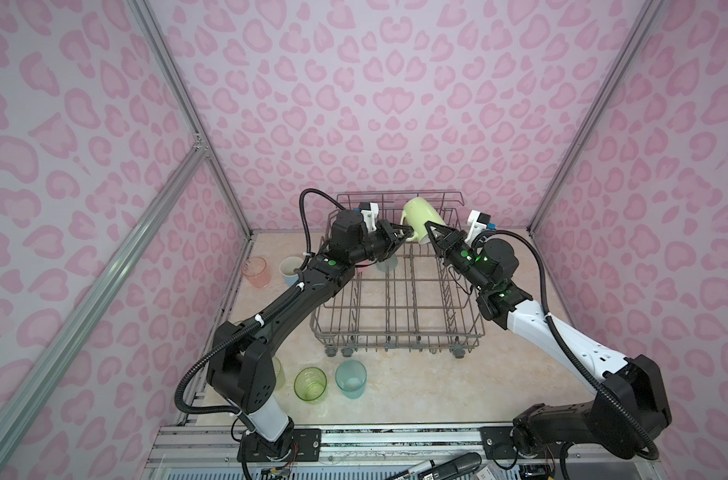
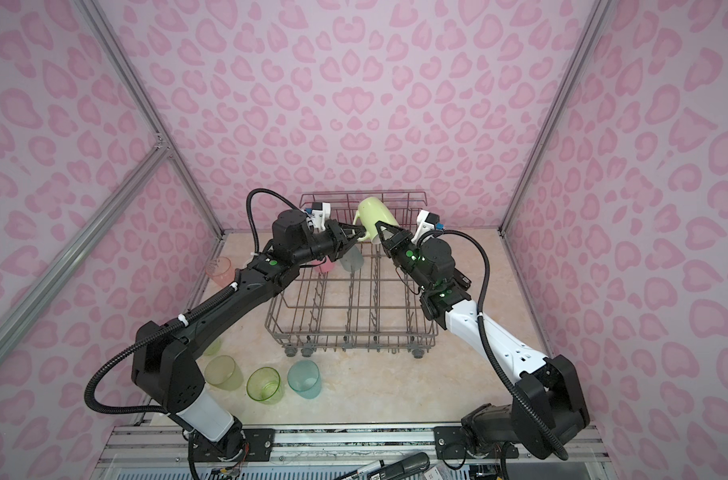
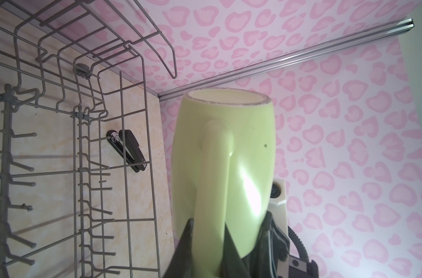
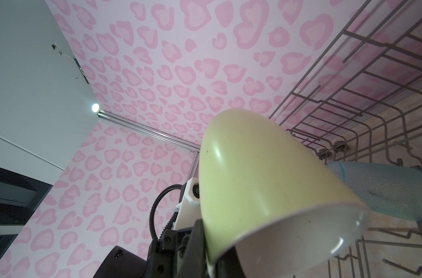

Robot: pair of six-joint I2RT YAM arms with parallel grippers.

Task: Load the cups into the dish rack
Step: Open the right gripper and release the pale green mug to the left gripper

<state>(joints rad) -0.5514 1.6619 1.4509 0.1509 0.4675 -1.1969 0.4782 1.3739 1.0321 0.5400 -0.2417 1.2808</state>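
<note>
**Item 1, my left gripper** [image 3: 208, 231]: fingers closed on the loop handle of the pale-green glazed ceramic mug [image 3: 248, 144]. The fingers are cut off by the edge of the left wrist picture. The gripper is also seen in both top views [image 1: 406, 237].

**Item 2, my right gripper** [image 1: 432, 235]: set at the mug's mouth rim. In the right wrist view one dark finger [image 4: 196, 243] lies against the outer wall and the other is mostly hidden under the rim. I cannot tell whether it clamps or merely straddles.

**Item 3, the mug:** off the table and tilted, base toward the back wall, mouth toward my right gripper. It hangs over the rear of the large grey wire dish rack [image 1: 395, 308].

**Item 4, in the rack:**
- A frosted teal plastic tumbler [image 4: 378, 190], largely covered by my left wrist in the top views.
- A pink plastic tumbler [image 2: 325, 266], only a sliver showing.

**Item 5, on the table left of the rack:**
- A salmon translucent tumbler [image 1: 256, 272].
- A light-blue handled mug [image 1: 289, 268], partly behind my left arm.

**Item 6, in front of the rack:**
- A green translucent tumbler [image 1: 310, 384] and a second teal tumbler [image 1: 350, 379], side by side.
- A yellow-green tumbler [image 2: 223, 372], half hidden by my left arm's base.

**Item 7, a black stapler** [image 3: 130, 150]: on the table outside the rack's side wall. In a top view only a corner shows.
</note>
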